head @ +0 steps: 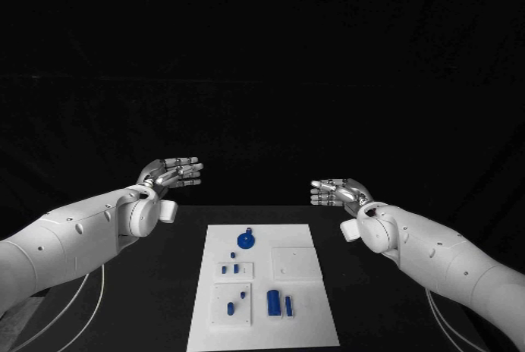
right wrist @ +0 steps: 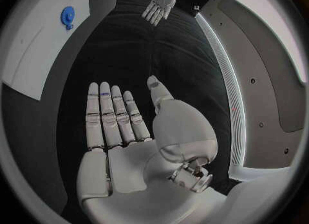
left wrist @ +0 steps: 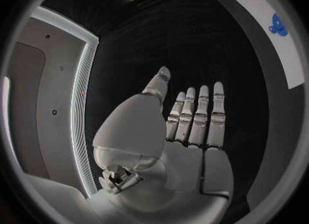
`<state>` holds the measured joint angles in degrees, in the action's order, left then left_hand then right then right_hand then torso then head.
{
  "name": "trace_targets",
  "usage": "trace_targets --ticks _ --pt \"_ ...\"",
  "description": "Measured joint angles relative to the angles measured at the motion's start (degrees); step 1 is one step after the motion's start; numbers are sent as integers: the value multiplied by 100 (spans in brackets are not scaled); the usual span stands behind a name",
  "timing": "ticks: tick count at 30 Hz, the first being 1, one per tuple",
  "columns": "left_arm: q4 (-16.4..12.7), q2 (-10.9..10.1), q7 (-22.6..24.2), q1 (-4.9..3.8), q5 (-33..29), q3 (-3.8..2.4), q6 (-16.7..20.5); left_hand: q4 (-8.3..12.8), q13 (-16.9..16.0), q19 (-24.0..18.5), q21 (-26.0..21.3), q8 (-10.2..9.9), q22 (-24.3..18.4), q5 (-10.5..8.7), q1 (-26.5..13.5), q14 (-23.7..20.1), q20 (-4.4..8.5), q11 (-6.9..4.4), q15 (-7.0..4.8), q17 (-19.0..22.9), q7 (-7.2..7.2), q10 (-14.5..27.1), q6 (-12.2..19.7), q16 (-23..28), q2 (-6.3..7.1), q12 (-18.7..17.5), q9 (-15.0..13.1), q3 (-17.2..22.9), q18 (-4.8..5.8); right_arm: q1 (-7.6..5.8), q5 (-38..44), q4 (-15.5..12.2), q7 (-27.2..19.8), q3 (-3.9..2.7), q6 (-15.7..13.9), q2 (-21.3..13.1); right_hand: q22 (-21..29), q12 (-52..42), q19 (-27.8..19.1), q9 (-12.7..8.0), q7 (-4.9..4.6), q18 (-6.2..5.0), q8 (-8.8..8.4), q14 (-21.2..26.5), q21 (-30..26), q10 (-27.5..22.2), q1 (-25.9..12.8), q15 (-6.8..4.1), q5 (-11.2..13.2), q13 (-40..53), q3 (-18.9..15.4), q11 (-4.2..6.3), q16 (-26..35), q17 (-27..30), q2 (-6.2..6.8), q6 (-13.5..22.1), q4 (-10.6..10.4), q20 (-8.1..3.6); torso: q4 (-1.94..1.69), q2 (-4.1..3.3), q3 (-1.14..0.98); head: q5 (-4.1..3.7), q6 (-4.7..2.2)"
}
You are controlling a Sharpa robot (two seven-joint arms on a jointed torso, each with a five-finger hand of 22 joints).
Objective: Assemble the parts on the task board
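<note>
Fingers straight and side by side, thumb set apart, my left hand (head: 172,172) hangs above the black table (head: 164,291) holding nothing, beyond the far left corner of the task board (head: 312,306). My right hand (head: 341,193) mirrors it beyond the far right corner, fingers likewise extended with the thumb apart, palm bare.

Between my arms the white task board lies with its long axis running away from me. A round blue part with a small tab (head: 246,239) sits near the far end, the tab pointing away from me. Small blue pegs (head: 230,268) stand in a raised square at the middle left. Near me, a short blue cylinder (head: 274,303) and a slimmer blue bar (head: 289,306) lie side by side, long axes parallel to the board's. I can read no writing or brand anywhere.
</note>
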<state>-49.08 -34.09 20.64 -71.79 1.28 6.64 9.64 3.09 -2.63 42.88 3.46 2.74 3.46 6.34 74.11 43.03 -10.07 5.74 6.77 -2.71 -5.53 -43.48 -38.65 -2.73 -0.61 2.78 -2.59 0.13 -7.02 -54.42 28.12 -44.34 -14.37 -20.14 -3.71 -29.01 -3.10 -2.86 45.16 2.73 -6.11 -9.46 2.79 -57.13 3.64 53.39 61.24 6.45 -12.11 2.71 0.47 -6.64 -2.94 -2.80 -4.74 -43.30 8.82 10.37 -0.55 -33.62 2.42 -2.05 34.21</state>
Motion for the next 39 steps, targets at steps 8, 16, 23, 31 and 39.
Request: trace_targets --ticks 8,16,23,31,39 --pt "-449 -129 -10 141 2 -78 141 -216 191 -3109 -233 -191 -253 -462 -2352 -3119 731 -414 -492 196 401 3152 2804 187 38 -193 188 -10 486 -45 -92 -437 2 233 -174 -170 224 189 -3274 -196 443 648 -197 3892 -244 -3793 -3680 -467 879 -197 -32 481 206 203 345 3138 -638 -758 24 110 -109 121 14" --pt "-1633 -444 117 470 -8 -284 784 -249 241 -3950 -294 -236 -318 -557 -5898 -3970 930 -530 -624 248 508 4012 3565 234 56 -236 236 -13 573 -210 -556 -1640 -207 785 -855 -577 283 248 -4163 -250 560 782 -226 5196 -320 -4903 -5427 -592 1100 -245 -53 613 250 254 436 3990 -789 -956 49 221 -218 201 16" --pt "-2956 -777 328 855 -43 -490 1749 -280 252 -4154 -316 -236 -334 -586 -6941 -4180 999 -551 -654 257 550 4215 3749 234 58 -236 248 -12 572 -374 -1275 -2965 -579 1364 -1876 -1032 298 249 -4449 -263 597 866 -248 5621 -337 -5266 -5999 -638 1172 -260 -46 659 268 268 465 4262 -847 -1016 54 240 -237 204 17" --pt "-3890 -1015 579 1113 -89 -633 2735 -280 255 -4268 -316 -236 -340 -608 -7371 -4283 1009 -573 -675 264 555 4318 3836 234 60 -258 252 -12 660 -522 -2100 -4155 -1021 1869 -3042 -1432 305 249 -4486 -268 611 867 -248 5686 -344 -5318 -6091 -644 1191 -266 -44 665 273 276 475 4306 -859 -1036 55 243 -241 204 17" --pt "-4069 -1061 727 1161 -117 -658 3203 -280 254 -4268 -316 -236 -341 -608 -7370 -4283 1009 -572 -675 264 555 4318 3836 234 59 -258 253 -12 660 -569 -2589 -4546 -1290 2016 -3734 -1563 304 249 -4486 -267 611 867 -247 5687 -344 -5318 -6091 -643 1190 -266 -44 665 273 275 475 4306 -859 -1036 55 244 -242 204 17"
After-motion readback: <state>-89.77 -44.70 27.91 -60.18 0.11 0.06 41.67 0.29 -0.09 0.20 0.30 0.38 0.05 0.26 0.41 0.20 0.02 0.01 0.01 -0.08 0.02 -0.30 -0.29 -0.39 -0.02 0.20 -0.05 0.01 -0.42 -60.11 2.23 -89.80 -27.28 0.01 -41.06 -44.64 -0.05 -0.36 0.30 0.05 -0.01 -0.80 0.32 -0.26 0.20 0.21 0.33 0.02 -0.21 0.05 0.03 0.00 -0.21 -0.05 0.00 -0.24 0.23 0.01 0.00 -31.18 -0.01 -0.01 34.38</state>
